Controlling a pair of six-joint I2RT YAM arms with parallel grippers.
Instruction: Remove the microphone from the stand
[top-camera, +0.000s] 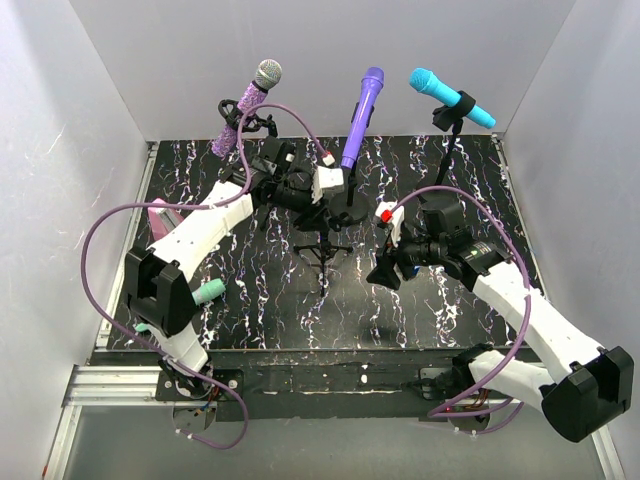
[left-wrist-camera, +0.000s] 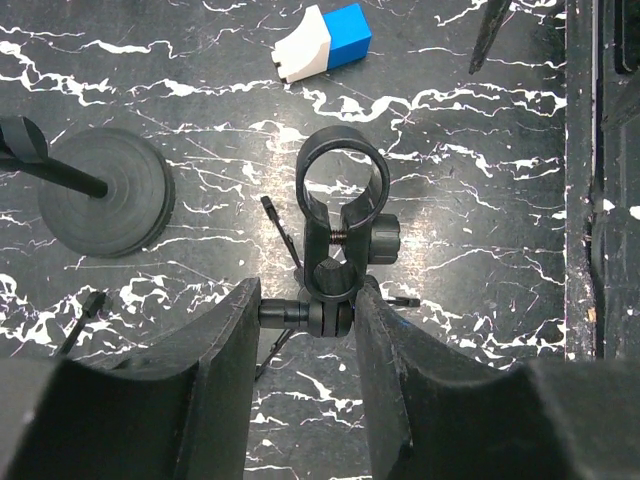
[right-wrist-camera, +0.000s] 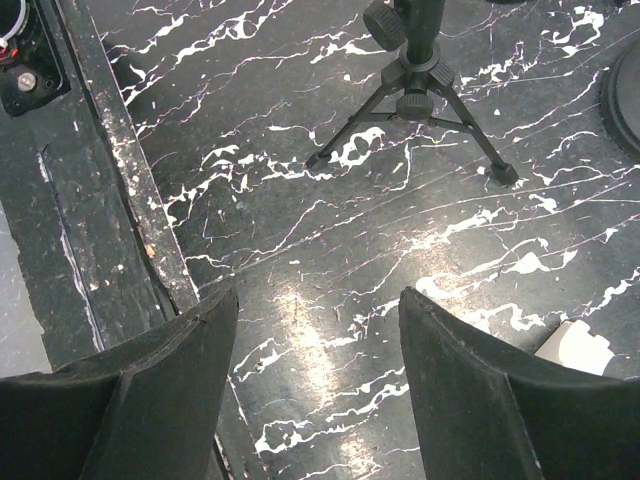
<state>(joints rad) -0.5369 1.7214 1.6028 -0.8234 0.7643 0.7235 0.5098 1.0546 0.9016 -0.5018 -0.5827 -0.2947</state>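
Observation:
A small black tripod stand (top-camera: 322, 248) stands mid-table; its ring clip (left-wrist-camera: 343, 180) is empty. My left gripper (left-wrist-camera: 308, 300) is shut on the clip's pivot joint (left-wrist-camera: 335, 305), one finger on the bolt end and the other on the joint; it also shows in the top view (top-camera: 305, 200). Three microphones sit in taller stands at the back: a glittery purple one (top-camera: 245, 105), a plain purple one (top-camera: 362, 115) and a cyan one (top-camera: 450, 97). My right gripper (right-wrist-camera: 318, 300) is open and empty above bare table, right of the tripod (right-wrist-camera: 410, 100).
A teal microphone (top-camera: 208, 292) lies on the table by the left arm, near a pink object (top-camera: 160, 215). A blue and white block (left-wrist-camera: 322, 42) lies beyond the clip. A round stand base (left-wrist-camera: 105, 190) sits to its left. The table's front rail (right-wrist-camera: 110, 200) is near my right gripper.

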